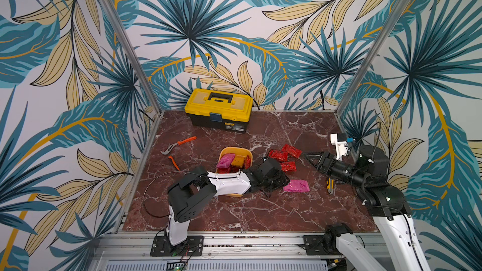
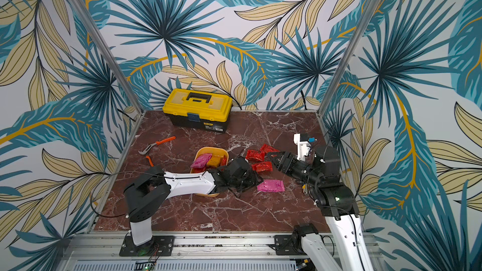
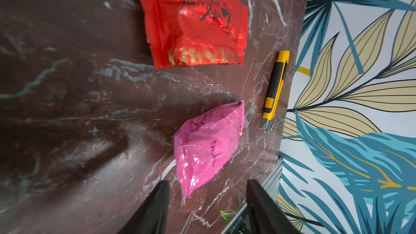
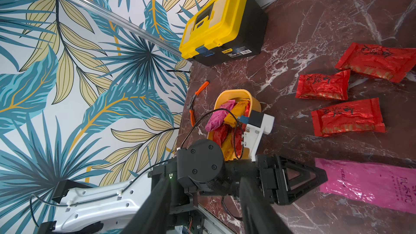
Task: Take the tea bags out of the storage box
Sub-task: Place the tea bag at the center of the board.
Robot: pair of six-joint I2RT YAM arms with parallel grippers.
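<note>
The yellow-orange storage box (image 1: 236, 149) stands mid-table, partly under my left arm. A pink tea bag (image 1: 225, 160), an orange-yellow one (image 1: 238, 161) and red ones lie in it. Three red tea bags (image 1: 277, 155) lie on the marble to its right. A pink tea bag (image 3: 209, 145) lies flat on the table just ahead of my left gripper (image 3: 208, 183). That gripper is open, and one corner of the bag reaches between its fingers. My right gripper (image 1: 307, 158) hovers to the right of the red bags. It is open with nothing in it.
A yellow-lidded black toolbox (image 1: 218, 109) stands at the back edge. Orange-handled pliers (image 1: 178, 145) lie left of the box. A yellow utility knife (image 3: 275, 88) lies near the table's right edge, beside the patterned wall.
</note>
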